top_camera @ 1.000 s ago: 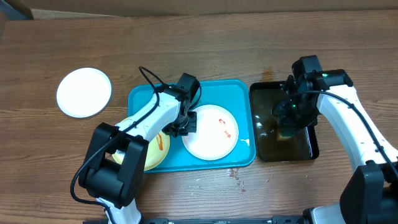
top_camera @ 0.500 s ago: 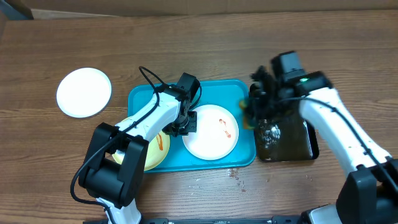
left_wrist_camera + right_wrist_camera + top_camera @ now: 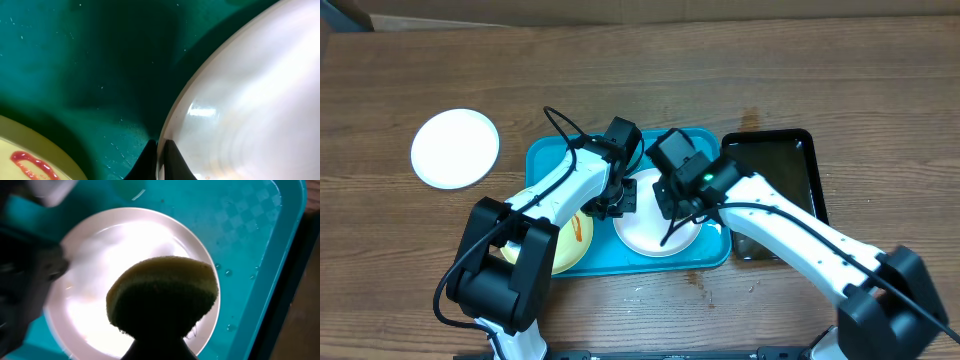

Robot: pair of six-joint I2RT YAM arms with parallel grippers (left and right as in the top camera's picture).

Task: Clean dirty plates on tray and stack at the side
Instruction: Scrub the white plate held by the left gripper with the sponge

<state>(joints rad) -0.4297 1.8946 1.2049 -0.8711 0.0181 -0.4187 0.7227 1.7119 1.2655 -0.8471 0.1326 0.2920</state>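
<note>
The turquoise tray (image 3: 545, 160) holds a white plate (image 3: 638, 234) in its middle and a pale yellow-green plate (image 3: 572, 250) with a red smear at its left. My left gripper (image 3: 623, 197) is shut on the white plate's left rim; in the left wrist view its black fingers (image 3: 159, 150) pinch that rim (image 3: 250, 100) from both sides. Just above the same plate (image 3: 100, 255), my right gripper (image 3: 675, 205) is shut on a yellow-green sponge (image 3: 162, 292), which hides part of the plate. Another white plate (image 3: 455, 148) lies on the table at the left.
A black tray (image 3: 780, 190) with dark liquid stands right of the turquoise tray, touching its edge. Drops of water lie on the turquoise tray's right side (image 3: 240, 230). A few specks mark the wood (image 3: 698, 280) in front of the tray.
My right arm has swung left from the black tray, carrying the sponge over to the white plate. The left arm has stayed on the plate's rim.
</note>
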